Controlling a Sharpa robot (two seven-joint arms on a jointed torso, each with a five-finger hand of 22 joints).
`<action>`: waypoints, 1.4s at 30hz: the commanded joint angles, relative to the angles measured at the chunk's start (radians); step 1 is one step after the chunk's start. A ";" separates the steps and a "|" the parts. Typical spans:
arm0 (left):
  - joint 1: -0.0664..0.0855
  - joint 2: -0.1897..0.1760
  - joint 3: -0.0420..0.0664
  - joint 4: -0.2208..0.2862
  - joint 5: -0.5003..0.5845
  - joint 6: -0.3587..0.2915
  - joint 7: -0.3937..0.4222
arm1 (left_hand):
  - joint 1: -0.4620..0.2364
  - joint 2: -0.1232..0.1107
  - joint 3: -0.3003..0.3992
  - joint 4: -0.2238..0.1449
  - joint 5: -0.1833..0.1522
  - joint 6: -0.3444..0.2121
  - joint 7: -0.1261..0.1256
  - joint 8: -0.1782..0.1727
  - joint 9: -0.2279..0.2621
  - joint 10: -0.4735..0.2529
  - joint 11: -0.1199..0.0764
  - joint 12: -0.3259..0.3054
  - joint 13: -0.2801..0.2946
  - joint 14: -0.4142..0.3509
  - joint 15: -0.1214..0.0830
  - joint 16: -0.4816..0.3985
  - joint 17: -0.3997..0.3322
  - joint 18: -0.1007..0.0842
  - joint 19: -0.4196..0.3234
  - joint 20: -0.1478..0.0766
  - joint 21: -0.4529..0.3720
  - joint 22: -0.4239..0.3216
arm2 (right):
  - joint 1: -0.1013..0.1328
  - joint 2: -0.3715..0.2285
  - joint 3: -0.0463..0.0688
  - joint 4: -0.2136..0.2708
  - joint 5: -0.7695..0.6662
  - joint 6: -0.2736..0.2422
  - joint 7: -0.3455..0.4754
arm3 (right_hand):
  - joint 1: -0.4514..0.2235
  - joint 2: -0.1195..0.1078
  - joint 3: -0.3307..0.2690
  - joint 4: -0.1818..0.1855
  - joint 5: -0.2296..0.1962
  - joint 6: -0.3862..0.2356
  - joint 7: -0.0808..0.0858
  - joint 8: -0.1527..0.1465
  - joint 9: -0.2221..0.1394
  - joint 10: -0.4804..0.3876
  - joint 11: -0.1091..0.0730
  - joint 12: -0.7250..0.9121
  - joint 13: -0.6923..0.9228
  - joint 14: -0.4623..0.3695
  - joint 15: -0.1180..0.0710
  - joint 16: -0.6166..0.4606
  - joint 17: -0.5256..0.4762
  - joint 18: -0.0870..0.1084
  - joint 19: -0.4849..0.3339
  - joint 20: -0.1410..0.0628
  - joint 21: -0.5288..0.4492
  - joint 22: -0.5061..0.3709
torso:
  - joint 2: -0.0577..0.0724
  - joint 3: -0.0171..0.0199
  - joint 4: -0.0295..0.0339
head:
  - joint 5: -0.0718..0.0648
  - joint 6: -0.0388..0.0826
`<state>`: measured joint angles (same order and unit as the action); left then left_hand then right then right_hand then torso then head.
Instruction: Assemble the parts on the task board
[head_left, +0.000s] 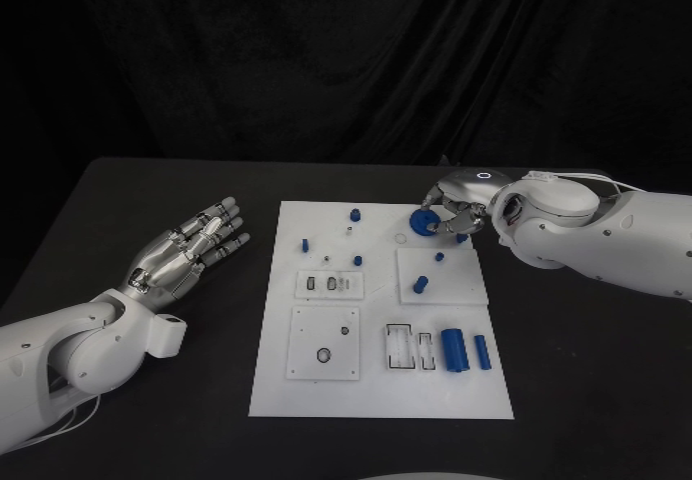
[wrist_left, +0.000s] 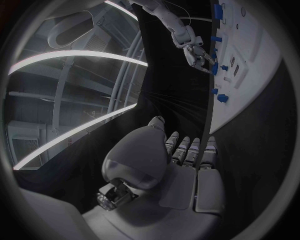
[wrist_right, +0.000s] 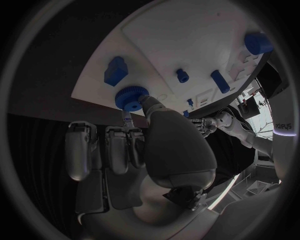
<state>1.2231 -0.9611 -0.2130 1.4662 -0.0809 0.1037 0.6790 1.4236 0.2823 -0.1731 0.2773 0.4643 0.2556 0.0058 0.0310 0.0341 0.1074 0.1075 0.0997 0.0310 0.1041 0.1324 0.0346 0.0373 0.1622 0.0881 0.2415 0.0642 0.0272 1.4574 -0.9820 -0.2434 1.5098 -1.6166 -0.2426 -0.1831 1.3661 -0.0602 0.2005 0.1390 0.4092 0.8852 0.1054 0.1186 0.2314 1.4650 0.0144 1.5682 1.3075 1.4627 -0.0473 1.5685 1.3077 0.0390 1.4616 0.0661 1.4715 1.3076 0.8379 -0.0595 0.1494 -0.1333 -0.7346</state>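
The white task board (head_left: 378, 396) lies in the middle of the black table. My right hand (head_left: 459, 208) hovers at the board's far right corner and pinches a round blue toothed part (head_left: 427, 222) between thumb and fingers. In the right wrist view that toothed part (wrist_right: 131, 98) sits at the fingertips just above the board's edge (wrist_right: 187, 35), next to a blue block (wrist_right: 115, 70). My left hand (head_left: 189, 250) is held flat over the table left of the board, fingers stretched out and empty. The left wrist view shows the left hand (wrist_left: 184, 155) and the board (wrist_left: 253, 65) beyond it.
Small blue pegs (head_left: 355, 213) (head_left: 304, 244) (head_left: 420, 284) stand on the board's far half. Two long blue pieces (head_left: 453, 350) (head_left: 482, 352) lie at the near right beside a slotted plate (head_left: 410, 346). Square plates (head_left: 330, 285) (head_left: 325, 343) sit left of centre.
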 joint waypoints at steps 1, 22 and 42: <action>0.001 0.001 0.001 0.001 0.000 0.014 0.124 | 0.013 0.002 0.006 -0.003 0.008 -0.003 0.005 0.005 0.001 -0.005 -0.003 0.005 -0.001 -0.002 0.007 -0.001 0.001 0.019 -0.001 0.009 -0.002 0.000 | -0.010 -0.001 -0.005 -0.004 -0.010 -0.004 -0.003 | 0.010 0.000 0.008 -0.016 0.014 0.048 -0.017 0.051 0.072 0.106 -0.013 0.003 0.263 0.108 -0.006 0.002 0.263 -0.003 0.018 -0.008 -0.002 0.174 | 0.001 0.0011 0.0005 | -0.001 0.000; 0.001 0.000 0.001 0.000 0.000 0.015 0.120 | 0.020 0.003 0.011 -0.007 0.012 -0.003 0.006 0.005 0.001 -0.006 -0.003 0.006 -0.001 -0.002 0.009 -0.001 0.001 0.019 0.000 0.010 -0.002 0.000 | 0.028 -0.017 -0.004 0.105 -0.024 -0.054 0.008 | -0.004 0.012 0.023 -0.066 0.053 -0.017 -0.038 0.345 0.390 0.106 -0.028 0.003 0.263 0.108 -0.022 0.002 0.263 -0.007 0.032 -0.023 0.005 0.191 | 0.000 0.0005 -0.0002 | 0.003 0.004; 0.001 0.013 0.001 -0.007 0.000 0.020 0.119 | 0.021 0.003 0.012 -0.008 0.013 -0.003 0.006 0.005 0.001 -0.005 -0.003 0.007 -0.001 -0.001 0.009 0.000 0.002 0.019 0.000 0.010 -0.002 0.000 | 0.053 0.171 -0.004 0.067 -0.024 -0.003 0.064 | -0.025 0.008 0.032 -0.053 0.061 -0.054 -0.031 0.338 0.399 0.106 -0.024 0.003 0.263 0.108 -0.020 0.002 0.263 -0.010 0.040 -0.022 0.013 0.199 | 0.000 -0.0024 0.0067 | -0.003 0.001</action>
<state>1.2230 -0.9504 -0.2129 1.4579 -0.0811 0.1100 0.6792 1.4358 0.2864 -0.1647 0.2688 0.4721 0.2556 0.0058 0.0310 0.0335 0.1074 0.1075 0.1036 0.0311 0.1003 0.1359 0.0347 0.0375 0.1623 0.0846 0.2450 0.0642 0.0273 1.5161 -0.8200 -0.2477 1.5889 -1.6322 -0.2659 -0.1412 1.3494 -0.0525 0.2290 0.0852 0.4687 0.8352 0.0742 0.2140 0.2313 1.4685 -0.0073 1.5681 1.3079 1.4671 -0.0644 1.5683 1.3075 0.0391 1.4653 0.0517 1.4783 1.3074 0.8370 -0.0622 0.1523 -0.1328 -0.7351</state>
